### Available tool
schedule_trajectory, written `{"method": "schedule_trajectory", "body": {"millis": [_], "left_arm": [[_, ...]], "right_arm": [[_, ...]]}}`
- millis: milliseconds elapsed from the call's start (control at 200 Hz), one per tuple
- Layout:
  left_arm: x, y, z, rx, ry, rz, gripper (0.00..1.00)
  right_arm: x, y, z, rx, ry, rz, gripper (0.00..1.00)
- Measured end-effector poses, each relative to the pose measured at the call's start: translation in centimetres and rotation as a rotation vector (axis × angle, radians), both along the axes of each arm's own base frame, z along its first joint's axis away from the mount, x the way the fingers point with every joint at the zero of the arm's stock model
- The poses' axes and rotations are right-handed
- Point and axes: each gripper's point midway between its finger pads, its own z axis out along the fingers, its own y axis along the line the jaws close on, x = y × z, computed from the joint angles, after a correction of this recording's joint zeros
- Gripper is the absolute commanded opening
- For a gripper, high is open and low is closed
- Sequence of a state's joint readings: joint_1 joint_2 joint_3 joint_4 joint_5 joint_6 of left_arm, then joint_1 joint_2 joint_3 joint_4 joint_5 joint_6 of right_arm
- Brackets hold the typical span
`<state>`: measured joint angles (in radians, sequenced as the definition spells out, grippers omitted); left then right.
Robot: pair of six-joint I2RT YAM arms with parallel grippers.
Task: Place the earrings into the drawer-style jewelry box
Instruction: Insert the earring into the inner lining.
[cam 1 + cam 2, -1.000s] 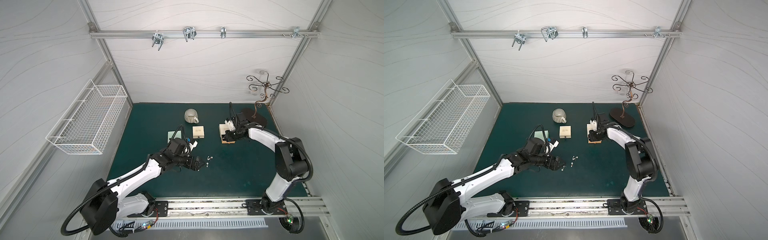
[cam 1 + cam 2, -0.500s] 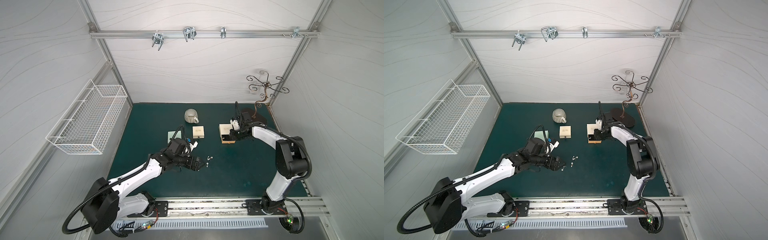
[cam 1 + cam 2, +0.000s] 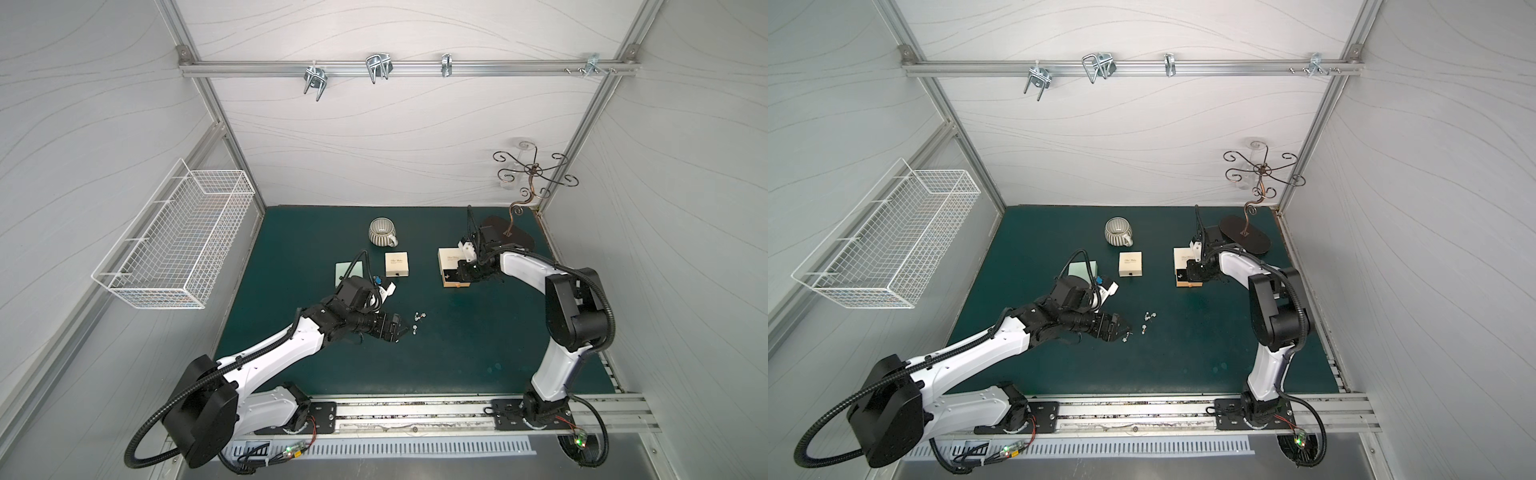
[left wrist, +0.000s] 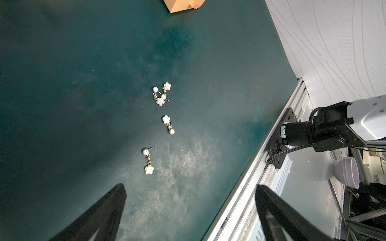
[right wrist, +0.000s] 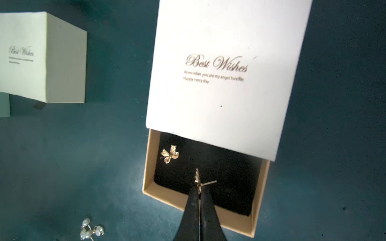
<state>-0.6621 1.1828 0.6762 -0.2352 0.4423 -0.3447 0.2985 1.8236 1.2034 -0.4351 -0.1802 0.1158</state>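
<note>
My right gripper [image 5: 199,188] pinches a gold bow earring [image 5: 197,177] over the open drawer [image 5: 167,197], so it can drop beside its twin [image 5: 170,154]; my left gripper [image 4: 189,185] hangs spread before the pearl earrings [image 4: 168,124].

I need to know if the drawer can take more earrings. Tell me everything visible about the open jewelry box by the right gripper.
The jewelry box is a white card sleeve printed "Best Wishes" in gold script, lying flat on the green mat. Its tan drawer is pulled partly out, showing a black lining with one gold bow earring on it. The right gripper holds a second earring over the drawer; contact with the box cannot be told.
</note>
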Motion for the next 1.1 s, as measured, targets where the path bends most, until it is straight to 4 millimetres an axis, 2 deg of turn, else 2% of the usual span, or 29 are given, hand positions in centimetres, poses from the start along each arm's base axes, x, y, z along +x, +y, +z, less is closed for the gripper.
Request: {"method": "schedule_trajectory", "body": {"millis": [380, 670, 835, 1101], "left_arm": [[0.0, 0.0, 0.0, 0.002, 0.001, 0.000, 0.99], [0.2, -0.1, 0.2, 0.022, 0.013, -0.002, 0.99], [1.7, -0.6, 1.4, 0.034, -0.022, 0.010, 0.99], [5.9, -1.8, 2.3, 0.085, -0.076, 0.077, 0.99]], "right_arm": [[0.6, 0.2, 0.6, 0.011, -0.016, -0.006, 0.14], [0.7, 0.4, 0.8, 0.021, -0.018, -0.013, 0.16], [0.8, 0.6, 1.5, 0.044, -0.026, -0.025, 0.16], [-0.5, 0.2, 5.0, 0.093, -0.117, -0.042, 0.16]]}}
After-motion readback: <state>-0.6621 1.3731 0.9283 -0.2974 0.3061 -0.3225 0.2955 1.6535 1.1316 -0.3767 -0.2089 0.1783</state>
